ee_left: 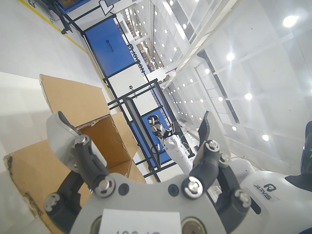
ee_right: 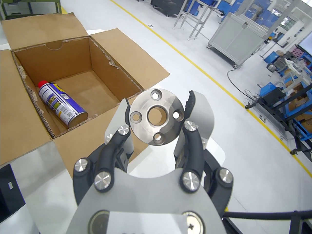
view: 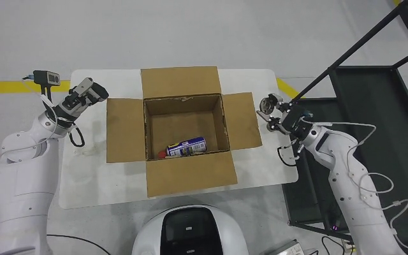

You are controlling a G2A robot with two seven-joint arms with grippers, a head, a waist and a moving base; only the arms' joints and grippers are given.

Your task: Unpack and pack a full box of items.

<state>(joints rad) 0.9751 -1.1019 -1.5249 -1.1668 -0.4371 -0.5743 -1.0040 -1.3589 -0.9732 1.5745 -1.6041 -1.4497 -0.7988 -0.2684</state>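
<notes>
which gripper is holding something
The right gripper: it is shut on a round metal flange, while the left gripper is open and empty.

Flaps folded outward, the cardboard box point(view: 125, 130) stands open from above at the centre of the table point(view: 89, 185), a spray can point(view: 186, 147) lying along its near wall.

You've got a printed label wrapped round the blue-and-yellow metal spray can point(ee_right: 62, 103), too fine to make out. Dark lettering sits on the blue wall panel point(ee_left: 107, 49). The white paper sticker point(ee_left: 141, 222) on the grey metal wrist plate point(ee_left: 156, 196) shows digits, cut off at the edge.
</notes>
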